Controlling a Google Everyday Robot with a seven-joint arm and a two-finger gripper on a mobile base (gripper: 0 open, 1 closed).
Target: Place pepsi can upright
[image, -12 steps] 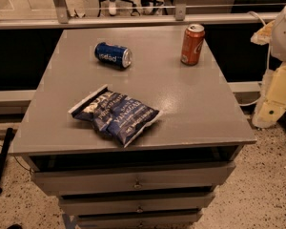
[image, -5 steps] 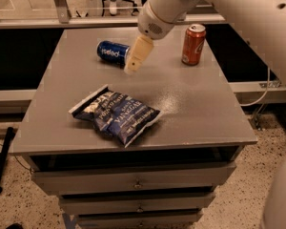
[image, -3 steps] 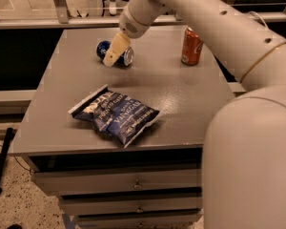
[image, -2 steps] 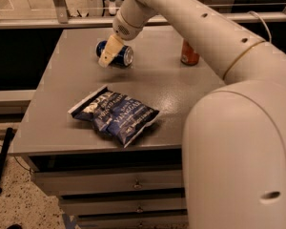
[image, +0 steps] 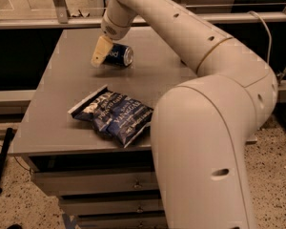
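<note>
The pepsi can [image: 120,56] is dark blue with white lettering and lies on its side at the far middle of the grey table [image: 52,104], its silver end facing right. My gripper [image: 101,52] reaches down from the arm [image: 181,27] and sits at the can's left end, overlapping it in the camera view. I cannot tell whether it touches the can.
A blue-and-white crinkled chip bag [image: 112,116] lies near the table's front edge. My large white arm fills the right half of the view and hides the table's right side. Drawers [image: 109,182] sit under the tabletop. A rail [image: 38,23] runs behind the table.
My arm swung in from the right and moved left across the table. The gripper went from right of the can to its left end. The orange-red can is now hidden behind the arm.
</note>
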